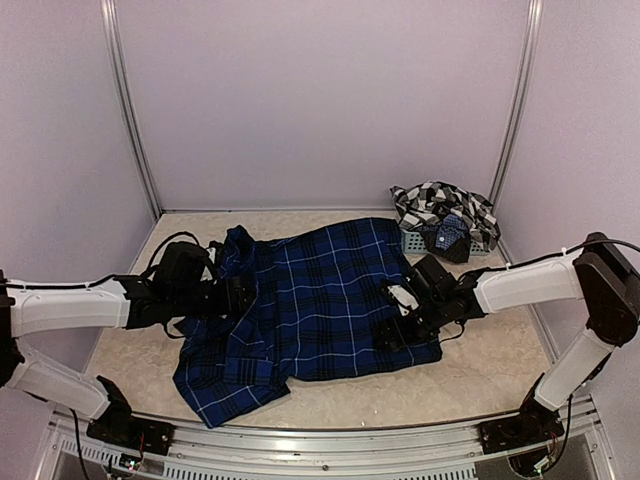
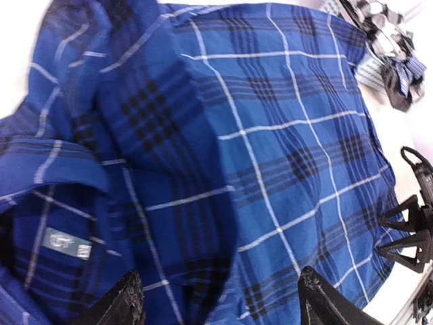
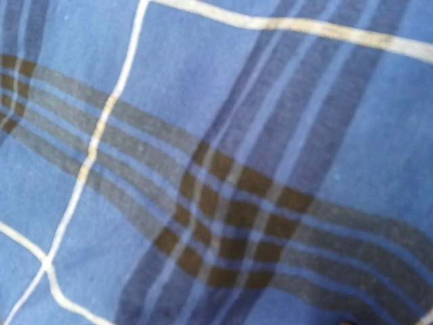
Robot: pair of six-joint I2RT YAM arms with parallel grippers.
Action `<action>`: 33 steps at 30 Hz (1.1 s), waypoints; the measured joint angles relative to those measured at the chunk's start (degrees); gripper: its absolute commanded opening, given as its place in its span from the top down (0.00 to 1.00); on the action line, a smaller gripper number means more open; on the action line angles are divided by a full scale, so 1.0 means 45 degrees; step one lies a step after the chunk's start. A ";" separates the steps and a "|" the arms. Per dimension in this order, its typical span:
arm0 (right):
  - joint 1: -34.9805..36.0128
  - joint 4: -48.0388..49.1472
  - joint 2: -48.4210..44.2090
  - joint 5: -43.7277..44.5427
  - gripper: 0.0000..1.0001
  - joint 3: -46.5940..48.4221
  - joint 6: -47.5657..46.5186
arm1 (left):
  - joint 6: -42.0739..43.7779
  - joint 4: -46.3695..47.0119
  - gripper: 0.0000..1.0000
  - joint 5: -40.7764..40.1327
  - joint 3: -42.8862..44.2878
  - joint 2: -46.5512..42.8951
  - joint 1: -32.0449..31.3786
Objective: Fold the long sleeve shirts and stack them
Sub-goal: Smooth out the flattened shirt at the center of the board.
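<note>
Top view: beige speckled table (image 1: 490, 370), pale lilac walls on three sides, two metal corner posts (image 1: 128, 110) behind, one metal rail (image 1: 330, 442) along the near edge. Two arms, two shirts, one basket. Navy plaid shirt (image 1: 320, 300) lies spread mid-table, collar end to its left, lower left part rumpled and folded over. Black-and-white checked shirt (image 1: 440, 203) is bunched well behind the navy shirt's right end, heaped on the small mesh basket (image 1: 413, 243); one dark blue patterned cloth lump (image 1: 452, 238) sits with it. Left gripper (image 1: 245, 296) is over the navy shirt's left edge by the collar, right gripper (image 1: 396, 316) on the shirt's right edge. Left wrist view: left gripper (image 2: 220, 308) has its jaws wide apart, two black fingertips (image 2: 125, 305) low in frame with navy shirt (image 2: 284, 156) cloth beneath and between them, not pinched. One grey neck label (image 2: 64, 242) shows inside the collar. Right gripper (image 2: 404, 233) sits at the shirt's right edge, fingers spread, jaws apart. Checked shirt (image 2: 379, 20) and basket (image 2: 369, 68) lie beyond the shirt's far corner. Right wrist view: only navy shirt (image 3: 216, 135) fabric, close and blurry, white grid lines and dark bands; own fingers not seen here.
</note>
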 measured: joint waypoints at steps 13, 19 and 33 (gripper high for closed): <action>0.0155 0.0136 0.0272 -0.0039 0.26 0.0248 -0.0005 | 0.0243 -0.0690 0.38 -0.1001 -0.0379 0.1005 0.1307; 0.0165 0.0136 0.0282 -0.0039 0.26 0.0253 0.0000 | 0.0466 -0.0680 0.38 -0.1253 0.0146 0.2302 0.1282; 0.0189 0.0267 0.0321 -0.0097 0.26 0.0253 0.0005 | 0.0665 -0.0782 0.64 -0.2822 0.1545 0.4444 0.0403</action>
